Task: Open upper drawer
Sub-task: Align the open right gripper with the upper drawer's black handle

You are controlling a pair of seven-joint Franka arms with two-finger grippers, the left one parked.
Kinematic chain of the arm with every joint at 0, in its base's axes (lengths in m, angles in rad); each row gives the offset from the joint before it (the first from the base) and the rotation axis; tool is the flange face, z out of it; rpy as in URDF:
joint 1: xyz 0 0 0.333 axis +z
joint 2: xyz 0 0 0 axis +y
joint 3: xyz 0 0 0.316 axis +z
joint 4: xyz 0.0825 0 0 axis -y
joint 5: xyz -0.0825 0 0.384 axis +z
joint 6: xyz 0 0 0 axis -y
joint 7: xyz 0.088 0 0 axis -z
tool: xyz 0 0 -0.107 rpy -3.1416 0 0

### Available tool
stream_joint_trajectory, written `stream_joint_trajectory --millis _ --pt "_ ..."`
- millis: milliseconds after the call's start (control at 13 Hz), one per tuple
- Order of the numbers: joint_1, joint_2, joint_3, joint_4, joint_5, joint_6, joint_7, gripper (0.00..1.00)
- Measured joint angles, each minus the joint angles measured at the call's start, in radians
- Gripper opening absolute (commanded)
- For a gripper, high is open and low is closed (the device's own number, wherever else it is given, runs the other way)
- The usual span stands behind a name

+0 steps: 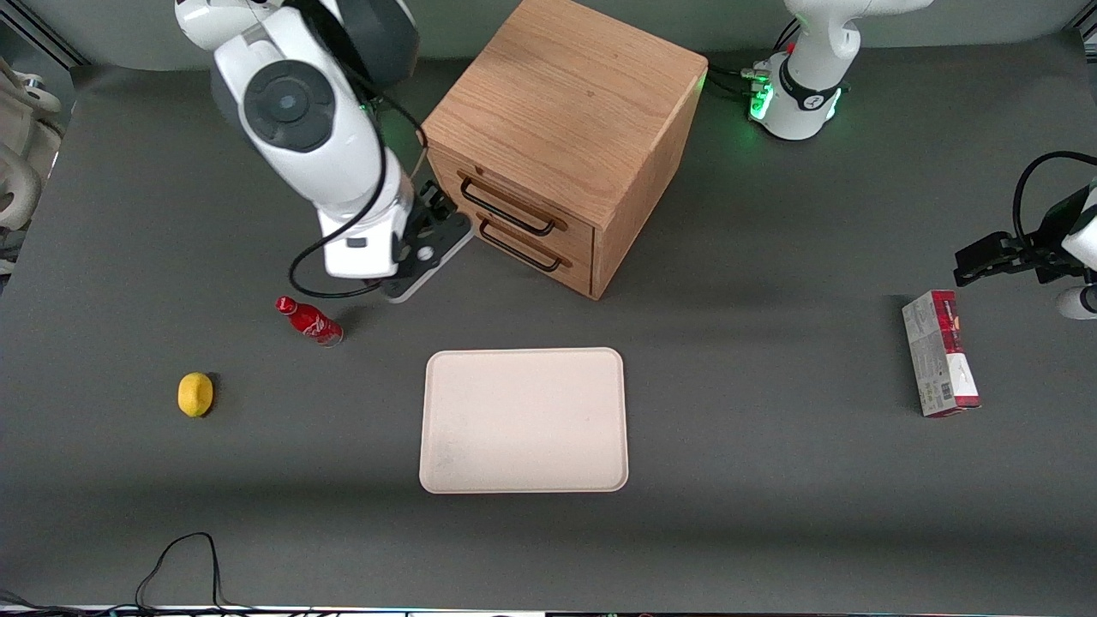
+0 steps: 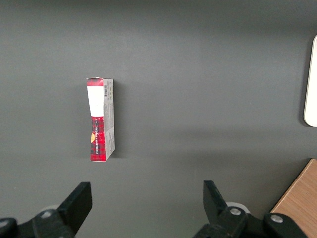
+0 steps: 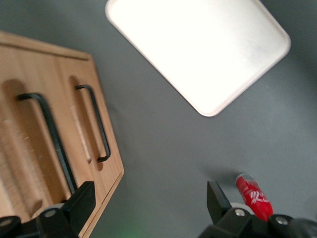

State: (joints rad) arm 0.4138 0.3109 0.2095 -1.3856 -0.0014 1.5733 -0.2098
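The gripper (image 1: 435,224) is held wide open and empty, just in front of the oak cabinet (image 1: 566,111), near the dark bar handle (image 3: 52,141) of the shut upper drawer (image 1: 523,210). A smooth rounded tray (image 1: 524,420) lies nearer the camera.

I log, on the table: beige tray (image 1: 524,420) near front edge; red bottle (image 1: 308,320); lemon (image 1: 195,394); red carton (image 1: 939,364) toward parked arm's end.
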Motion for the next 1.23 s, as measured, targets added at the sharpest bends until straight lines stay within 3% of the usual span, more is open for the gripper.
stream_joint_trajectory --millis 538,846,1231 --pt "0.092 -0.014 0.006 -0.021 0.001 0.000 -0.026 1.00" --pt "0.097 -0.032 0.006 -0.043 0.092 0.002 -0.049 1.00" --pt "0.095 -0.034 0.003 -0.050 0.103 0.010 -0.145 1.00"
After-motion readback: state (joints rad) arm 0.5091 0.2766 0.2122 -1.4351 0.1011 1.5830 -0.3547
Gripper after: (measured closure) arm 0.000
